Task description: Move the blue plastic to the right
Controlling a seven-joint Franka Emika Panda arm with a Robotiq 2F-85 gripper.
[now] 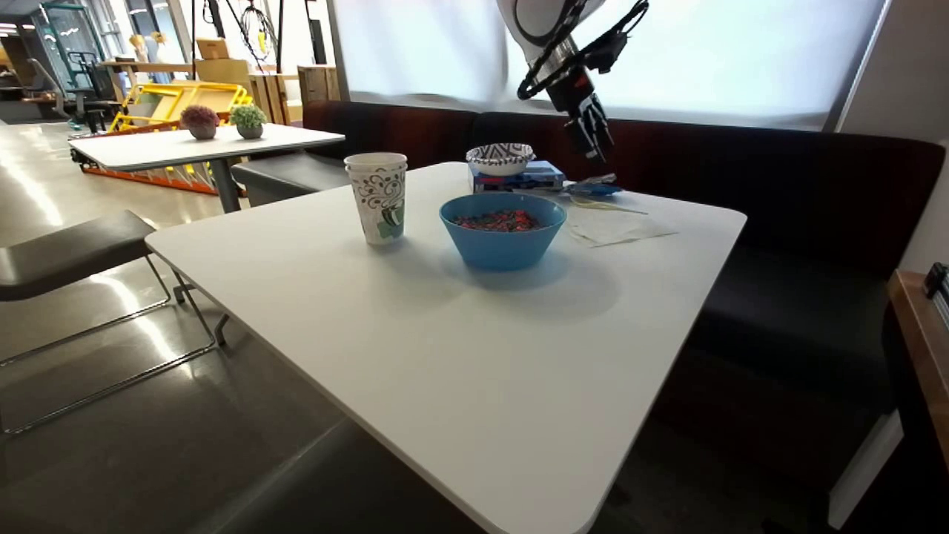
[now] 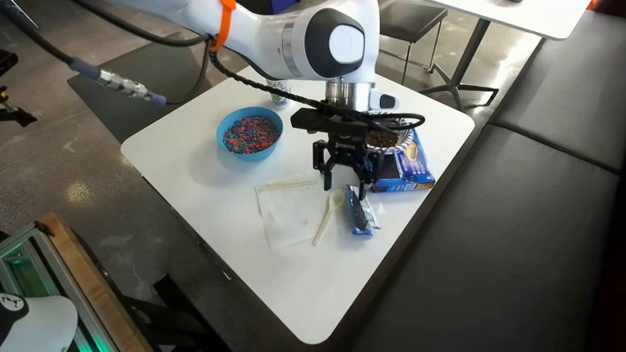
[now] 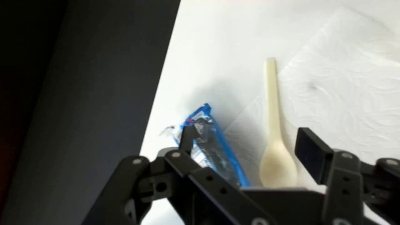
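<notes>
The blue plastic is a crumpled blue and silver wrapper lying on the white table (image 1: 445,371). It shows in both exterior views (image 1: 602,190) (image 2: 361,215) and in the wrist view (image 3: 213,145). My gripper (image 2: 345,188) is open, points down and holds nothing. It hangs above the table in both exterior views (image 1: 599,150). In the wrist view the gripper (image 3: 247,143) has its left finger overlapping the wrapper and hiding part of it. The right finger is over the paper napkin, beyond the spoon. The wrapper's near end is hidden behind the gripper.
A pale spoon (image 3: 276,159) and a white napkin (image 2: 291,220) lie beside the wrapper. A blue box (image 2: 411,168) bears a patterned bowl (image 1: 500,159). The light-blue bowl (image 1: 508,248) and paper cups (image 1: 378,200) stand farther off. A dark bench (image 2: 489,244) runs along the table edge.
</notes>
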